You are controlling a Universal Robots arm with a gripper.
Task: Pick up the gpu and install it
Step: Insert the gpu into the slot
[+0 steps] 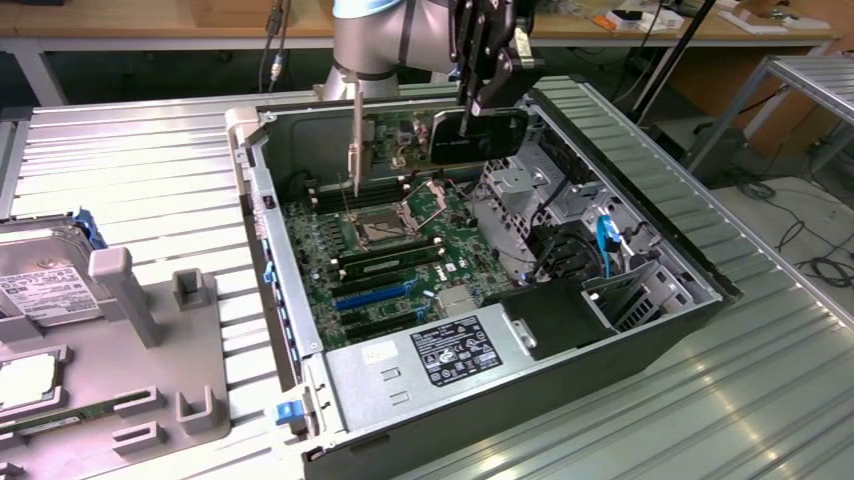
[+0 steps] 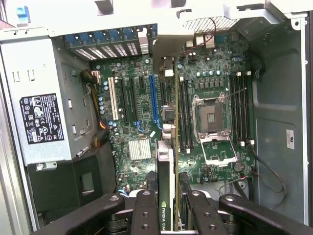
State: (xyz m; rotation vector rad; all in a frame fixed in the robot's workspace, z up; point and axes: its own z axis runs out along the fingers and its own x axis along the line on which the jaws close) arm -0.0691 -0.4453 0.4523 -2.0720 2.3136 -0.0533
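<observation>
Holds the gpu [image 1: 470, 138] [image 2: 165, 156] clamped in the tool [image 1: 491, 108] [image 2: 168, 215], on edge above the motherboard [image 1: 310, 240] at 12 o'clock of the open case [image 1: 258, 225], unseated, presumably to keep its connector edge facing the slots [image 2: 154, 98].

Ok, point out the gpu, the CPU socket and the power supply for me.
gpu [image 1: 481, 137]: exterior view, on the black card body.
CPU socket [image 2: 211, 116]: wrist view, centre of the open socket.
power supply [image 1: 451, 350]: exterior view, on its label.

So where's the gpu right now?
Exterior view, upper middle: the gpu hangs clamped in the gripper above the open case, over the motherboard's far end, not yet seated.
</observation>
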